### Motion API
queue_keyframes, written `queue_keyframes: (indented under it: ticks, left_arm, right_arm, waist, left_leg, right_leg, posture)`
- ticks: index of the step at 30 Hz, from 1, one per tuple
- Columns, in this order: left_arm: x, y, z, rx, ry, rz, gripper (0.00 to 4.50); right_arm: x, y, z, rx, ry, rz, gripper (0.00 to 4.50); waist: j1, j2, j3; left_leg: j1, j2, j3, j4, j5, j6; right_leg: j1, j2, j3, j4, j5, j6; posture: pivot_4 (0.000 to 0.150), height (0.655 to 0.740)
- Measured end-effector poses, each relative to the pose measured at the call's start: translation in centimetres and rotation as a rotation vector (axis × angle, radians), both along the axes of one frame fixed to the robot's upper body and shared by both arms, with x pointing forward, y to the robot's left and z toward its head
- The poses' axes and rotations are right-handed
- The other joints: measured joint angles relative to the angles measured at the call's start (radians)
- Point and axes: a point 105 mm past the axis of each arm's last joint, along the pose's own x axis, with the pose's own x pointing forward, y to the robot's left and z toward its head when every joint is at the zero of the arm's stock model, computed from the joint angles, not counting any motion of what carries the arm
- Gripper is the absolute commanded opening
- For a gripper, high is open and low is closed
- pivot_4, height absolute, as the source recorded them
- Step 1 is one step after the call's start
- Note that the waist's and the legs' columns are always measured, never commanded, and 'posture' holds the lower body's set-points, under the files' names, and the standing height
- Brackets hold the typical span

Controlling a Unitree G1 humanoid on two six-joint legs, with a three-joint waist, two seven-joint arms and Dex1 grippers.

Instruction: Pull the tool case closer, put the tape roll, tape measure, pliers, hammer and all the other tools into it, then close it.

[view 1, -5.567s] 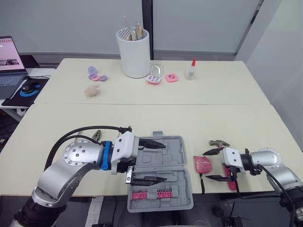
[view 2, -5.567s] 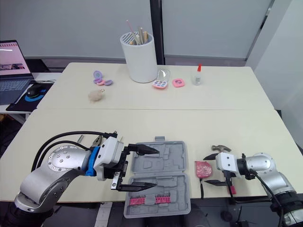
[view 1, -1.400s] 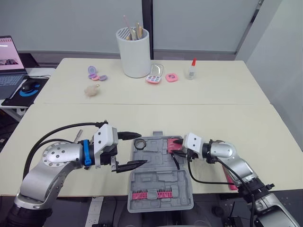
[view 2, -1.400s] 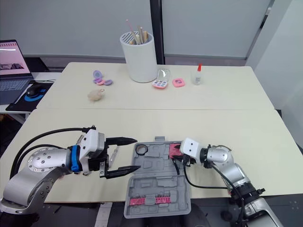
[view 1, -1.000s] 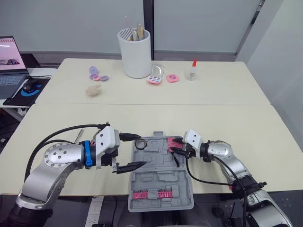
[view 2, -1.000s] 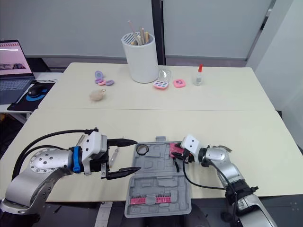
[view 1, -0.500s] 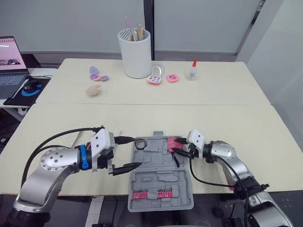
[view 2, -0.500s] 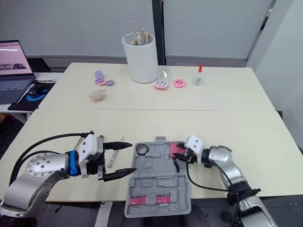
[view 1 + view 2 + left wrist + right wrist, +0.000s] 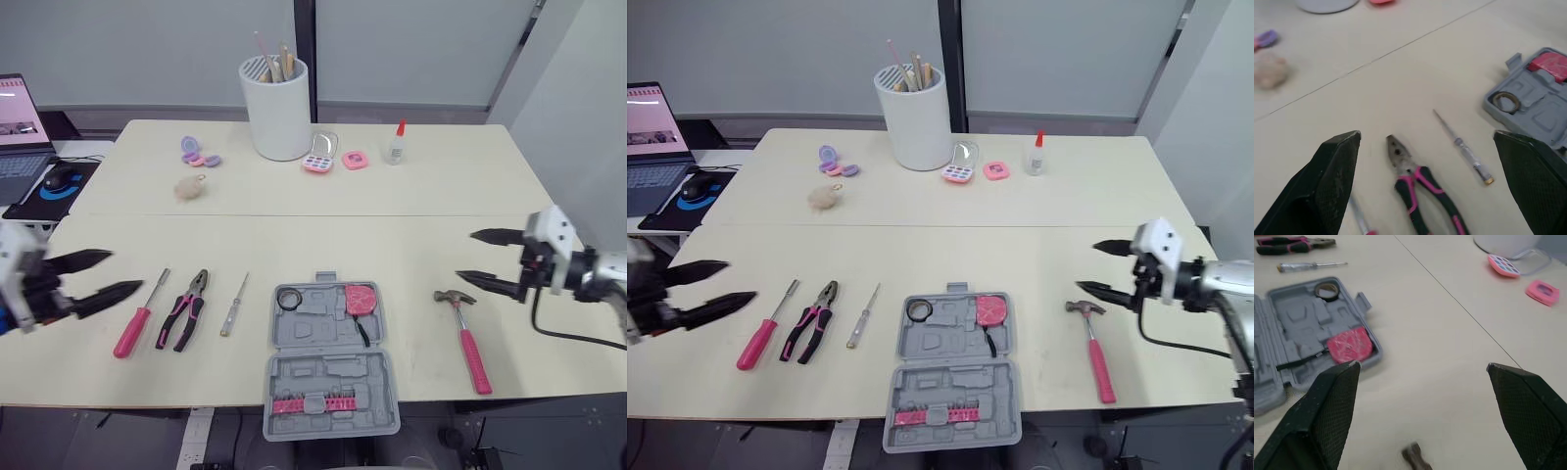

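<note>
From the head camera, the open tool case lies near the front edge of the counter. The tape roll and the pink tape measure sit in its far half. To its left, on the counter, lie a slim screwdriver, the pliers and a pink-handled screwdriver. The hammer lies to its right. The left gripper hovers at the far left, spread wide and holding nothing. The right gripper hovers beyond the hammer, equally released and empty. In the left wrist view, the fingers stand far apart, framing the pliers and slim screwdriver, with the case corner holding the tape roll beside them. In the right wrist view, the fingers are also parted. They look over the case and its tape measure, with the blurred hammer head nearer.
</note>
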Motion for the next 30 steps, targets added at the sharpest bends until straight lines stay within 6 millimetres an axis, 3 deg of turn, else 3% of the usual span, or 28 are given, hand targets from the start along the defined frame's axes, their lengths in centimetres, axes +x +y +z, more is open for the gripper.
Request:
queue_keyframes:
  ticks: [3, 10, 18, 30]
  left_arm:
    - [-1.4, 3.8, 0.1, -0.014, 0.030, 0.118, 4.50]
    - [-3.7, 9.2, -1.0, -0.049, 0.072, 0.323, 4.50]
    - [-3.7, 10.1, -2.3, -0.062, 0.086, 0.365, 4.50]
    - [-3.3, 10.3, -2.4, -0.041, 0.072, 0.371, 4.50]
  right_arm:
    - [-0.2, -4.4, -0.4, 0.009, 0.025, -0.146, 4.39]
    - [-1.0, -9.9, -1.5, 0.087, 0.087, -0.345, 4.39]
    - [-1.1, -10.9, -1.9, 0.081, 0.093, -0.378, 4.39]
    - [-0.8, -9.8, -1.5, 0.020, 0.087, -0.353, 4.39]
  waist:
    - [0.000, 0.000, 0.000]
    - [-0.001, 0.000, 0.000]
    - [-0.001, 0.000, 0.000]
    - [-0.001, 0.000, 0.000]
  left_leg:
    - [0.000, 0.000, 0.003, 0.000, 0.000, 0.000]
    - [0.000, 0.000, 0.007, -0.001, 0.000, 0.000]
    - [0.000, 0.001, 0.015, -0.001, 0.000, 0.000]
    - [0.000, 0.001, 0.017, -0.001, 0.000, 0.000]
  right_leg:
    - [-0.002, -0.001, 0.001, 0.000, 0.000, 0.000]
    - [-0.004, -0.002, 0.001, 0.001, 0.000, 0.000]
    - [-0.005, -0.003, 0.001, 0.002, 0.000, 0.000]
    - [-0.006, -0.003, 0.001, 0.002, 0.000, 0.000]
  posture:
    - [0.150, 0.7400]
    - [0.150, 0.7400]
    - [0.150, 0.7400]
    - [0.150, 0.7400]
